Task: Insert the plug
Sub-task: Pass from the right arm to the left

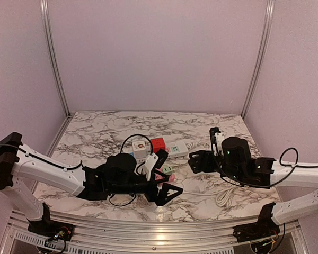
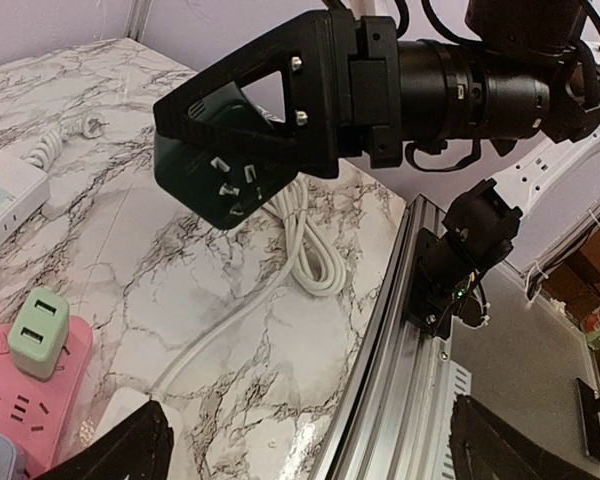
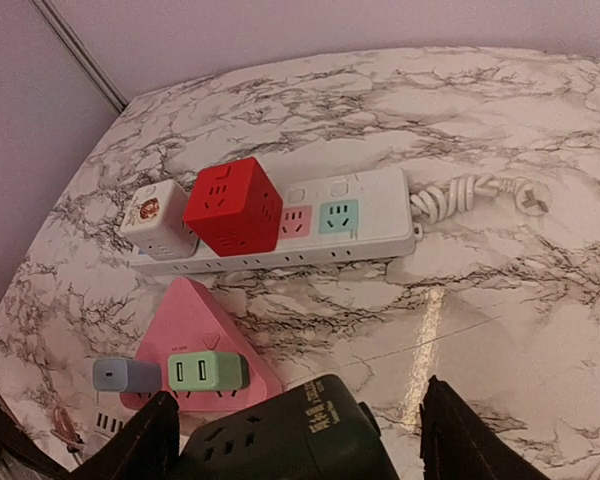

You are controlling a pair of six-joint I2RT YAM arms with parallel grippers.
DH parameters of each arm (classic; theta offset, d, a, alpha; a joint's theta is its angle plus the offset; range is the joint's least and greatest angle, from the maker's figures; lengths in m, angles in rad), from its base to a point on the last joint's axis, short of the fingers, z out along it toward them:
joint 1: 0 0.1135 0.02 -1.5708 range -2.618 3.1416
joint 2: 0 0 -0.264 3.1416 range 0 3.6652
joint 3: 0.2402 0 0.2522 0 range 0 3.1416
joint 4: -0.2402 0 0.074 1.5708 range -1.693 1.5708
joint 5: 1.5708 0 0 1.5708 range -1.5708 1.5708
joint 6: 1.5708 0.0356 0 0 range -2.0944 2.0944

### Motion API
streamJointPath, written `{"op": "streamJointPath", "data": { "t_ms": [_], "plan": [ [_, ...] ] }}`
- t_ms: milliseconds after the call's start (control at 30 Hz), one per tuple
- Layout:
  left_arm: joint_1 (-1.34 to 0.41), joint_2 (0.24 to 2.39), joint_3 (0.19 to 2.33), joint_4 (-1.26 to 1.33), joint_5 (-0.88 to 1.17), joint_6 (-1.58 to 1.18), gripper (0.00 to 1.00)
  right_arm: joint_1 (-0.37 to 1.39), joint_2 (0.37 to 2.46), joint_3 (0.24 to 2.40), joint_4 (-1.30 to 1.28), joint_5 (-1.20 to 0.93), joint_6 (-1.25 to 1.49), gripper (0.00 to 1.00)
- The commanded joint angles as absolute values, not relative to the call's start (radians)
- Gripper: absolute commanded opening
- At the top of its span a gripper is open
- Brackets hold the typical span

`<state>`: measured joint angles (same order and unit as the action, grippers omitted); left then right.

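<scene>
White power strip (image 1: 176, 150) mid marble table (image 1: 95, 132), red cube (image 1: 158, 144) on it. Left gripper (image 1: 168, 186) spread wide, nearer front. Right gripper (image 1: 202, 160) clamps dark plug (image 1: 193, 163) beside strip.

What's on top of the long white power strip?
On the long white power strip sit a red cube adapter and white cube adapter. Its pink socket and teal socket are bare. Whatever's under them is hidden.
</scene>
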<state>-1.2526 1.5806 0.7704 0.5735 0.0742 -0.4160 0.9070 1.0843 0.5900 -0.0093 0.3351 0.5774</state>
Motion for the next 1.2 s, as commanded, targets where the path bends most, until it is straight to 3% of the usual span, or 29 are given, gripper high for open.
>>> {"op": "streamJointPath", "data": {
  "t_ms": [0, 300, 500, 733, 1167],
  "plan": [
    [-1.245, 1.636, 0.891, 0.615, 0.115, -0.422, 0.99, 0.93, 1.045, 0.589, 0.07, 0.271, 0.663, 0.18],
    [-1.203, 1.748, 1.005, 0.596, 0.132, -0.469, 0.99, 0.932, 0.999, 0.592, 0.037, 0.233, 0.698, 0.19],
    [-1.163, 1.805, 1.037, 0.592, 0.141, -0.517, 0.85, 0.932, 0.973, 0.581, 0.032, 0.231, 0.712, 0.18],
    [-1.139, 1.817, 1.08, 0.595, 0.196, -0.539, 0.79, 0.932, 0.952, 0.549, 0.051, 0.239, 0.705, 0.18],
    [-1.121, 1.881, 1.135, 0.609, 0.298, -0.631, 0.5, 0.943, 0.943, 0.534, 0.045, 0.295, 0.687, 0.17]
  ]
}}
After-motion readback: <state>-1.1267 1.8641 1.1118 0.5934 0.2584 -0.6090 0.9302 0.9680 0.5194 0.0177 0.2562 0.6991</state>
